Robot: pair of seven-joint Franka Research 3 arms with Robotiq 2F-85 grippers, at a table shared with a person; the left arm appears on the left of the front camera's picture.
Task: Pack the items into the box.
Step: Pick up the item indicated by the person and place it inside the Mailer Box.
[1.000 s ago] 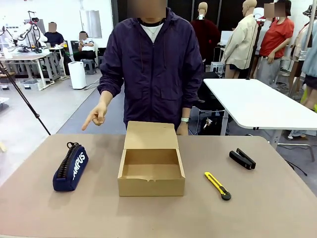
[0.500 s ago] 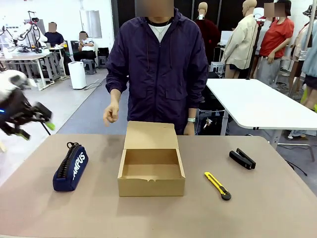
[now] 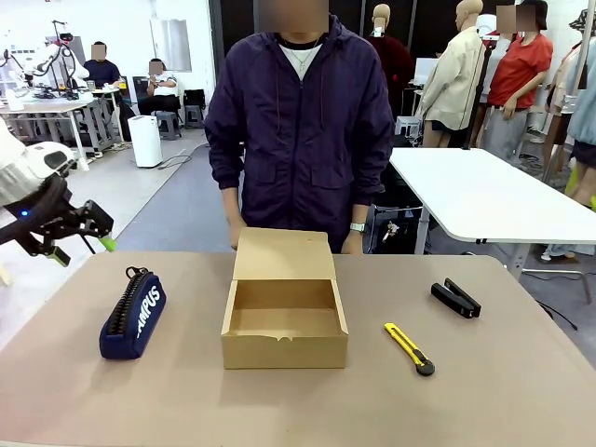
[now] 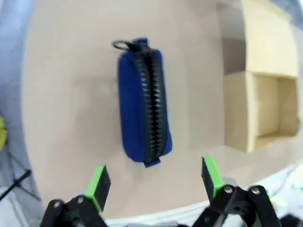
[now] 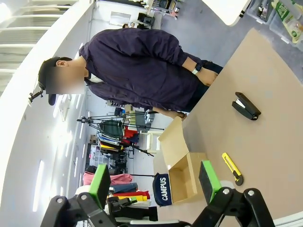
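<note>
The navy zip pouch with white "CAMPUS" lettering lies at the table's left; the left wrist view looks down on the same pouch. My left gripper hovers open above and left of it, nothing between its green pads. The open brown cardboard box sits mid-table with its lid tipped back, and nothing inside shows. To its right lie the yellow-and-black utility knife and the black stapler. My right gripper is open, high above the table.
A person in a dark purple jacket stands at the far edge behind the box, hands low behind the lid. Bare tabletop spreads in front of and around the items. A white table stands beyond at the right.
My left gripper has entered from the left and moved right and down toward the pouch. The person's pointing hand has dropped behind the box lid.
</note>
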